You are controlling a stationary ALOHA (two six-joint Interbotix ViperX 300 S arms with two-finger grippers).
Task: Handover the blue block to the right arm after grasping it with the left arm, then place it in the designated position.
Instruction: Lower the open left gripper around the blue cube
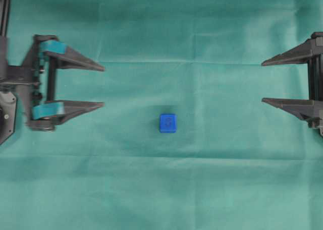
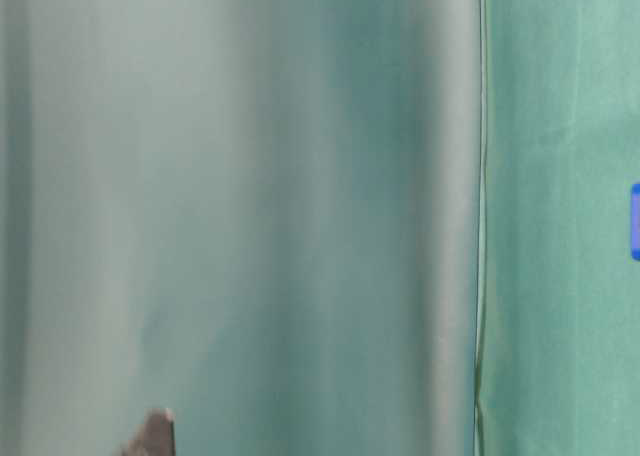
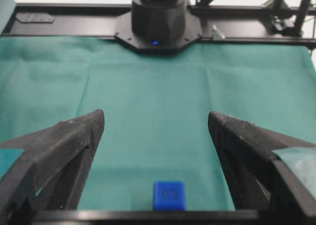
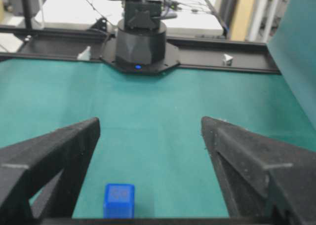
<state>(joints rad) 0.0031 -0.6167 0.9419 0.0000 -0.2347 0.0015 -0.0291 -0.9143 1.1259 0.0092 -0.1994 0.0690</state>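
Observation:
The blue block [image 1: 168, 123] lies flat on the green cloth, a little below the middle of the overhead view. My left gripper [image 1: 103, 86], with teal tape on both fingers, is open at the left, well short of the block. My right gripper [image 1: 262, 81], plain black, is open at the right edge, also far from it. The left wrist view has the block [image 3: 169, 195] low between the spread fingers of the left gripper [image 3: 155, 116]. In the right wrist view the block [image 4: 119, 200] sits low and left of centre before the right gripper [image 4: 150, 121]. No marks of the designated position show in any view.
Green cloth [image 1: 161, 189] covers the whole table. The right arm's base [image 3: 158, 18] stands at the far edge ahead of the left wrist camera, and the left arm's base [image 4: 140, 37] ahead of the right. The table-level view is mostly blurred cloth, with a blue sliver [image 2: 635, 221] at its right edge.

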